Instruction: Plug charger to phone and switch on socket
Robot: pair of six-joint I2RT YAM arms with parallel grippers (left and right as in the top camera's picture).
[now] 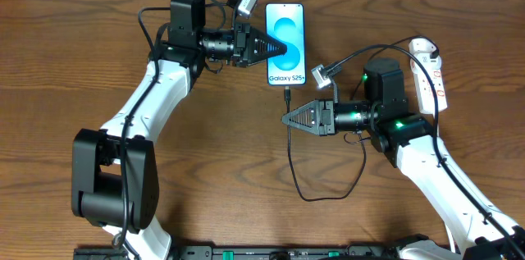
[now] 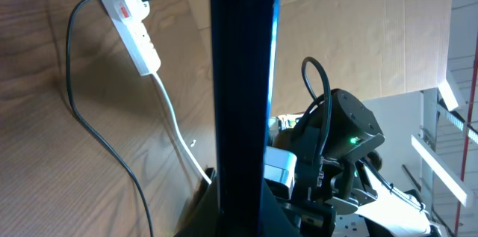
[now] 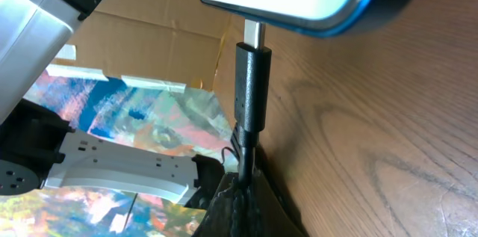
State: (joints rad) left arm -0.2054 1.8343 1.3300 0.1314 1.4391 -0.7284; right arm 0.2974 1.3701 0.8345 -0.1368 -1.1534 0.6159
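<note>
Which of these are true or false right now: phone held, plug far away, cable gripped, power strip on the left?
1. The left arm's jaws are shut on the slim blue-screened smartphone. True.
2. The small plug of the thin black charger cable lies far from the smartphone. False: it sits at the smartphone's bottom edge, with some metal of its tip showing.
3. The right arm's jaws are shut on the thin black charger cable just behind the plug. True.
4. The elongated white power strip lies on the left arm's side of the table. False: it lies on the right arm's side, near the table's right edge.
</note>
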